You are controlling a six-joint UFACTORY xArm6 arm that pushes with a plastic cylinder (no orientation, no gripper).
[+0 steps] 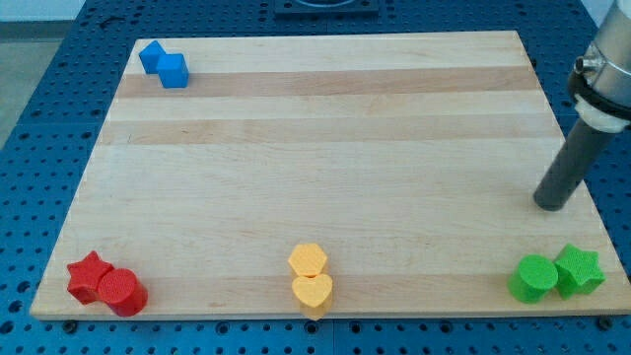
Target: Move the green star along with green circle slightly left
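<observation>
The green circle [533,278] and the green star [579,270] sit touching each other at the board's bottom right corner, the star on the right. My tip [550,205] stands on the board near the right edge, above the two green blocks and apart from them.
Two blue blocks [164,64] sit at the top left corner. A red star [89,276] and a red circle [122,291] sit at the bottom left. A yellow hexagon [308,260] and a yellow heart [314,292] sit at the bottom middle. The wooden board [325,148] rests on a blue perforated table.
</observation>
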